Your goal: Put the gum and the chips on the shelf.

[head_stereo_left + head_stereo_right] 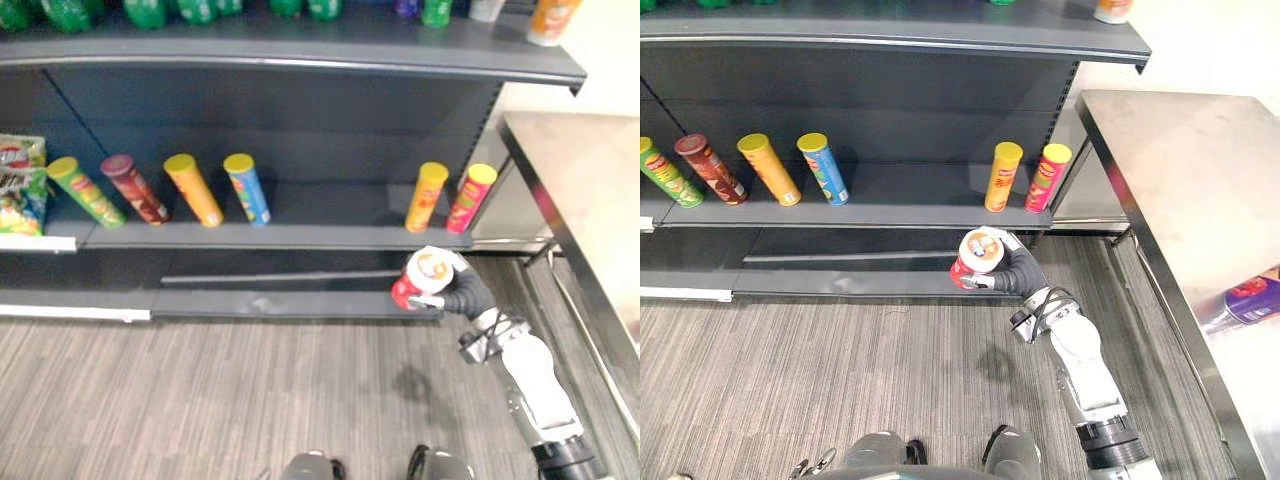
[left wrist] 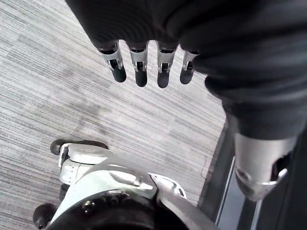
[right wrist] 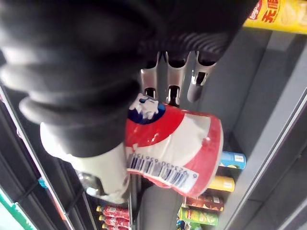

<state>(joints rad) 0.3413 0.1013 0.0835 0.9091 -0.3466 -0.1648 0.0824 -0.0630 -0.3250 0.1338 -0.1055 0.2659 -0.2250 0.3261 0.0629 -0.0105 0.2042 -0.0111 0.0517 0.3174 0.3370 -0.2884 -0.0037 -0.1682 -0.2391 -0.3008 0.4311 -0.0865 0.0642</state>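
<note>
A short red and white tub [image 1: 424,276] with a white lid is in my right hand [image 1: 463,293], whose fingers [image 3: 171,80] and thumb are curled round it. The tub [image 3: 178,149] hangs in front of the low bottom shelf [image 1: 280,302], just below a yellow chips can [image 1: 426,196] and a pink chips can [image 1: 471,197] on the middle shelf [image 1: 300,236]. Further left on that shelf lean a green can [image 1: 85,190], a dark red can [image 1: 133,187], an orange can [image 1: 192,188] and a blue can [image 1: 246,187]. My left hand [image 2: 144,28] hangs over the floor, fingers [image 2: 140,64] straight, holding nothing.
Snack bags [image 1: 20,185] lie at the shelf's far left. Bottles [image 1: 150,12] line the top shelf. A steel table [image 1: 1180,160] stands to the right, with a purple pack [image 1: 1245,300] on it. Grey striped floor [image 1: 200,390] spreads in front of the shelves.
</note>
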